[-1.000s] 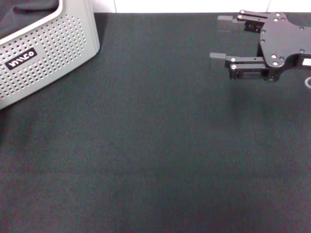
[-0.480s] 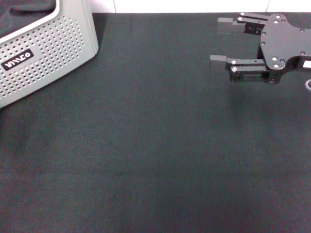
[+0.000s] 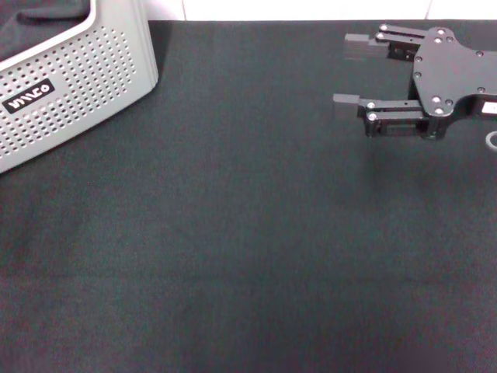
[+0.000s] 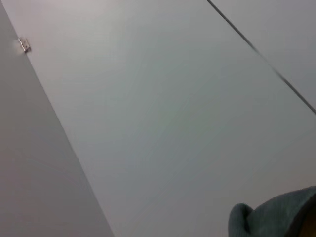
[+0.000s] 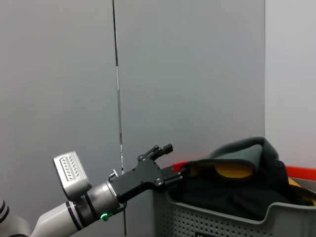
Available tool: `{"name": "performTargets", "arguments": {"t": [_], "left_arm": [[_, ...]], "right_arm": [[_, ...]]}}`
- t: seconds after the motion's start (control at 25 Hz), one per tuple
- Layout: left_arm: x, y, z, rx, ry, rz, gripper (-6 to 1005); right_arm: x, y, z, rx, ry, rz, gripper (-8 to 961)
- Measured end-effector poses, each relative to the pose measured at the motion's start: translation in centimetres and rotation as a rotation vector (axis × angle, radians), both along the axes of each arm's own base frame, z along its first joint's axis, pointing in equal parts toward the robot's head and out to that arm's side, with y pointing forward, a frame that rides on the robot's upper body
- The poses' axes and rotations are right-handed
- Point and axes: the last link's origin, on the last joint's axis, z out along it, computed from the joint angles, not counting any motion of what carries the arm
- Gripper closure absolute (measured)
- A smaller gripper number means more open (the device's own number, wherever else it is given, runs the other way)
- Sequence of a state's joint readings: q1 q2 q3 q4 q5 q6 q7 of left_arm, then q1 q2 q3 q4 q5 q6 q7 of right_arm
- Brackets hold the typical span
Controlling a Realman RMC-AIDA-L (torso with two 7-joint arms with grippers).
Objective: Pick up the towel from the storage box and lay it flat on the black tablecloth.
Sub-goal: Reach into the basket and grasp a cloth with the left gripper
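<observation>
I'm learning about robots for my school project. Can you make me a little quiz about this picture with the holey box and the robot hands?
1. True or false: the towel lies flat on the black tablecloth.
2. Where is the left gripper? A) at the rim of the storage box, next to the towel; B) over the middle of the tablecloth; C) beside the right gripper.
3. Fill the gap: the right gripper hovers over the tablecloth with its jaws ____ and nothing between them.

Key: 1 false, the towel is bunched up in the box; 2 A; 3 open.
</observation>
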State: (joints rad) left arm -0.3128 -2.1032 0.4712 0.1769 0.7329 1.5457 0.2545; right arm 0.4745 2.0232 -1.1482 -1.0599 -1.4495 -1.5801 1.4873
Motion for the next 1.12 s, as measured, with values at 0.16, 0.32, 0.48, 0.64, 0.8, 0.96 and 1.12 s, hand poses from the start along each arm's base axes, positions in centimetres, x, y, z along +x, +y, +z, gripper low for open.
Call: {"name": "performTargets", "arguments": {"t": [0.16,0.32,0.48,0.64,0.8,0.96,1.12], "left_arm": [[0.2,-0.1,0.1,0.006,0.006,-0.014,159],[0.6,0.2,0.0,0.001,0.013,-0.031,262],[1.1,0.8,-1.0,-0.044,0.021,-0.047,405],[1.6,1.1,-1.8,-0.075,0.048,-0.058,597],[1.8,1.2,-2.0,-0.075,0.047,-0.063,679],[1.9,1.2,-2.1,-0.071,0.048,-0.06,761],[1.5,1.2,-2.0,-0.069,0.058,-0.037,860]], "right_arm": [[0.1,-0.1,-0.1,-0.004,-0.001,-0.003,213],[0.1,-0.1,-0.1,-0.004,0.0,-0.005,214],[0.1,-0.1,0.0,-0.005,0.006,-0.003,216],[0.0,-0.3,0.0,-0.012,0.012,0.005,217],[0.0,-0.3,0.0,-0.013,0.013,0.004,219],[0.2,-0.5,0.1,-0.017,0.015,0.002,220],[0.3,-0.6,0.1,-0.019,0.02,0.003,222]]}}
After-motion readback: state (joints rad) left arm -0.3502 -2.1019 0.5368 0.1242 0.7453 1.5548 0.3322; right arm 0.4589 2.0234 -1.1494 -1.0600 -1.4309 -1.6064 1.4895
